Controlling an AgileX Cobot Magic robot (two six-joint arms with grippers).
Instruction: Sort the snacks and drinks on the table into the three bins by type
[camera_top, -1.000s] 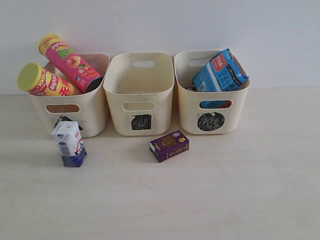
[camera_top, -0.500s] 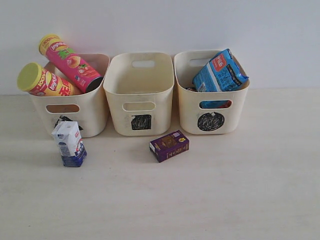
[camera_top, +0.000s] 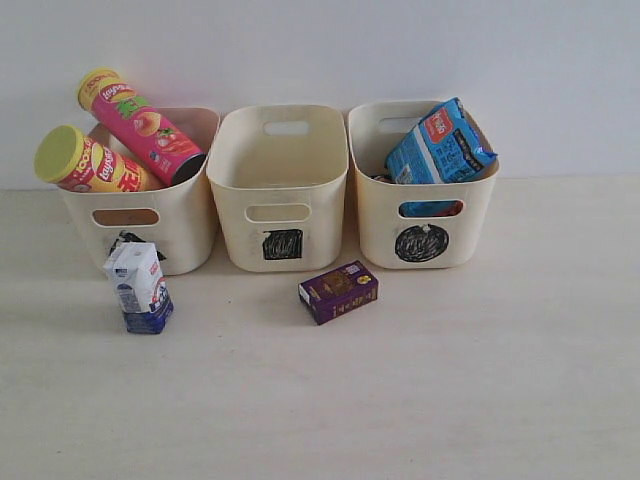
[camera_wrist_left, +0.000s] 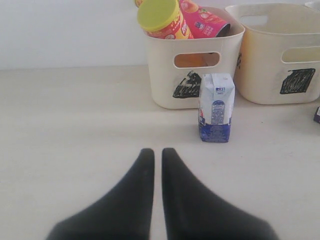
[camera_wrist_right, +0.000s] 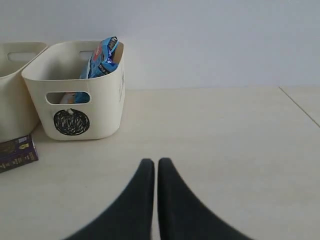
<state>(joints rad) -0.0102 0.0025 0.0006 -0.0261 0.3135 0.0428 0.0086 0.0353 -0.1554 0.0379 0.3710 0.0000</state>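
Three cream bins stand in a row at the back. The triangle bin (camera_top: 185, 215) on the left holds a pink chip tube (camera_top: 140, 122) and a yellow-red chip tube (camera_top: 88, 165). The middle square bin (camera_top: 280, 190) looks empty. A blue noodle packet (camera_top: 440, 142) leans in the circle bin (camera_top: 425, 215) on the right. The white carton (camera_top: 138, 287) stands upright before the triangle bin. The purple carton (camera_top: 339, 291) lies flat before the square bin. My left gripper (camera_wrist_left: 157, 152) is shut and empty, short of the white carton (camera_wrist_left: 216, 107). My right gripper (camera_wrist_right: 152, 162) is shut and empty, apart from the circle bin (camera_wrist_right: 102, 107).
A pale wall runs behind the bins. The table (camera_top: 420, 400) stretches wide in front of the cartons. In the right wrist view a table edge or seam (camera_wrist_right: 300, 105) runs along one side. Neither arm shows in the exterior view.
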